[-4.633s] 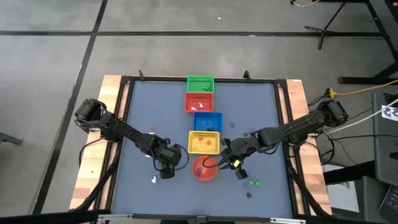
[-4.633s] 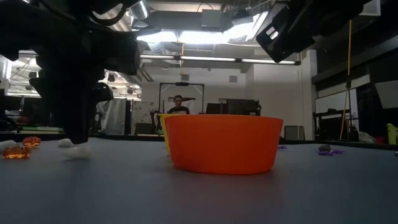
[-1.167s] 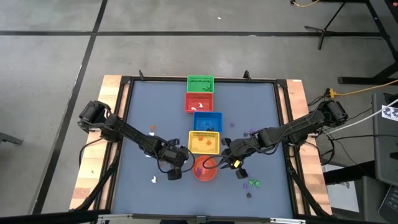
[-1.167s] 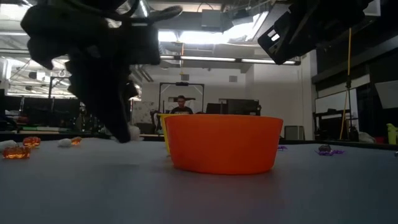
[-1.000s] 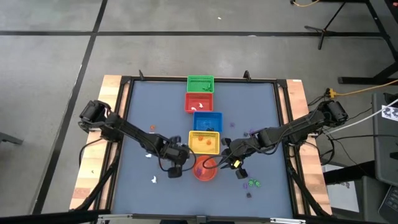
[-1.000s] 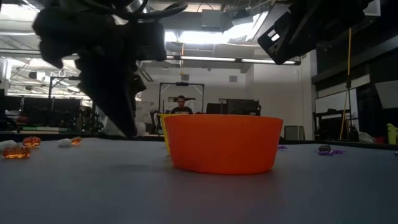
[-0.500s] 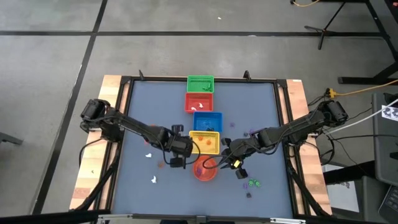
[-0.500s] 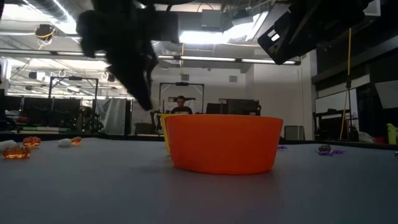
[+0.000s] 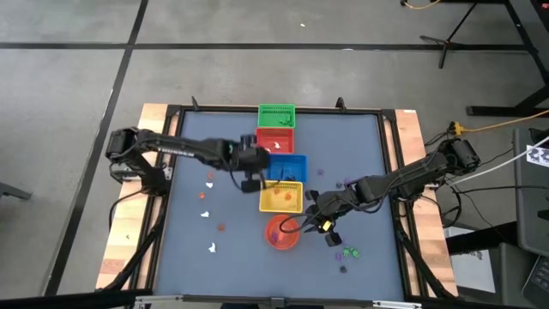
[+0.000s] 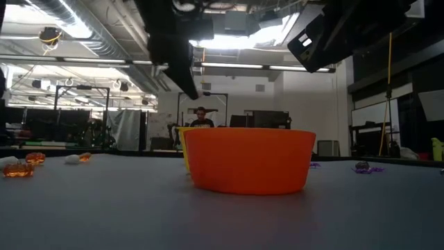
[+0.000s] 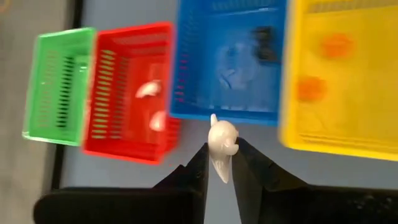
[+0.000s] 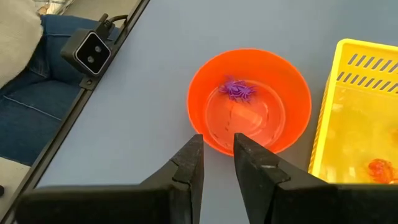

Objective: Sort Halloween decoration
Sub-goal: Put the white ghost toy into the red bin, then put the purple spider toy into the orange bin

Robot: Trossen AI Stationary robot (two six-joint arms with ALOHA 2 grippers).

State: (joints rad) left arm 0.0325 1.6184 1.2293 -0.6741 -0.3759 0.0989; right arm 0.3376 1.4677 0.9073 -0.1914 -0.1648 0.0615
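Orange bowl (image 9: 282, 233) sits nearest on the tabletop (image 9: 360, 154), a purple trinket (image 12: 237, 89) inside it; the right gripper (image 12: 215, 158) hangs just beside its rim, jaws slightly parted and empty. Farther back, the left gripper (image 11: 220, 163) has its jaws clamped on a white ghost trinket (image 11: 222, 144), carried above the basket row near the blue basket (image 9: 286, 167). Step in hand: delivery. Next, likely, release over the red basket (image 11: 129, 87), which already holds white pieces.

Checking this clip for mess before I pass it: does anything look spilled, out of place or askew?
Nothing looks spilled or damaged. The baskets sit in a slightly uneven row. Loose trinkets lie unsorted on the table, as expected mid-sort. The left gripper holds a white ghost near the red basket; the right gripper hovers empty by the orange bowl.
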